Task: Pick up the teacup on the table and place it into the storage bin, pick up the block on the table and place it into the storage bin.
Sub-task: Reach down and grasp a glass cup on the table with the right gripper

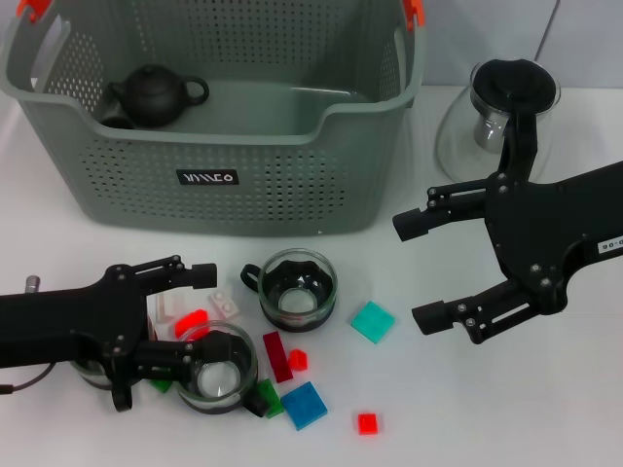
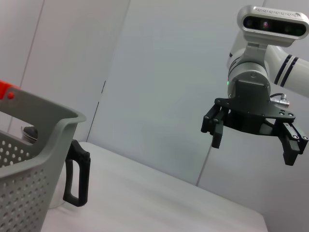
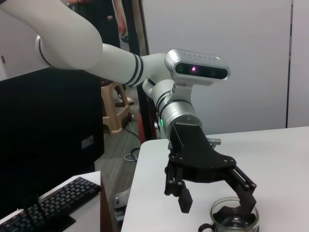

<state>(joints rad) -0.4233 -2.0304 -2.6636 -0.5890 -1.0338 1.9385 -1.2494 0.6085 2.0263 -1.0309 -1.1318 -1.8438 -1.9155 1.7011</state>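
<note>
Across the white counter [image 1: 545,428], small coloured blocks are scattered near the front edge: a teal block [image 1: 372,321], a blue block [image 1: 304,405], a small red block [image 1: 367,423] and a dark red bar [image 1: 276,355] among them. The storage bin [image 1: 224,156] stands at the back left, and a dark teapot [image 1: 154,95] is seen inside it. A glass pitcher [image 1: 496,107] with a black lid sits at the back right. Plain pale wall panels are seen behind the counter in the left wrist view, and a black keyboard [image 3: 43,212] lies on a lower surface in the right wrist view.

One glass teacup [image 1: 298,289] stands free in front of the bin. A second teacup [image 1: 216,372] sits below the spread fingers of the left gripper [image 1: 200,326], which is held above the counter with the arm reaching in from the left; contact with the cup cannot be made out. The right gripper [image 1: 425,272] is held above the counter to the right, released and spread wide.
</note>
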